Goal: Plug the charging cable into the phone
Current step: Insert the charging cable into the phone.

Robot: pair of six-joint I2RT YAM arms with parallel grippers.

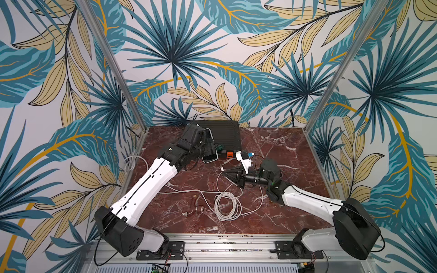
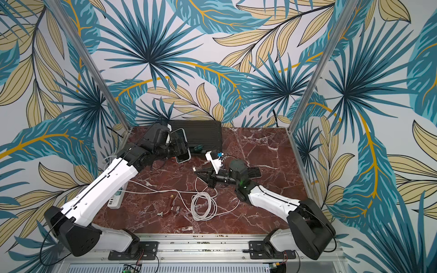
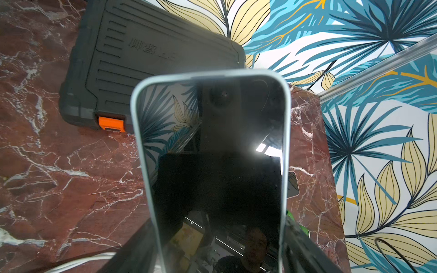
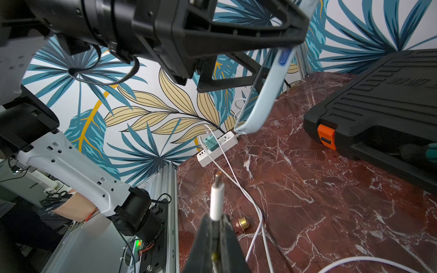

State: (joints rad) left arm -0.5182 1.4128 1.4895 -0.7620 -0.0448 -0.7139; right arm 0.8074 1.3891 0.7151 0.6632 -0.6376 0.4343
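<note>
The right pincer (image 4: 216,227) is pressed together on the white plug (image 4: 217,198) of the charging cable (image 1: 227,205), gripping it just behind the connector, whose metal tip sticks out beyond the black fingers (image 4: 228,245). The plug points toward the lower end of the phone (image 4: 260,99) but stands apart from it, with bare bench (image 1: 272,146) between them.

The left pincer (image 1: 209,146) is spread wide around the phone, clamping its long edges and holding it tilted above the bench, dark screen facing the left wrist camera. The phone wears a pale blue case.

Behind the right pincer the cable drops to the bench and gathers in a loose coil near the front middle, then runs on to a green charger (image 4: 209,143) in a white power strip (image 2: 115,198) at the bench's left edge. A black tool case (image 1: 224,137) with an orange latch lies at the back, just beside the phone. Brass fittings (image 1: 195,201) lie near the coil.
</note>
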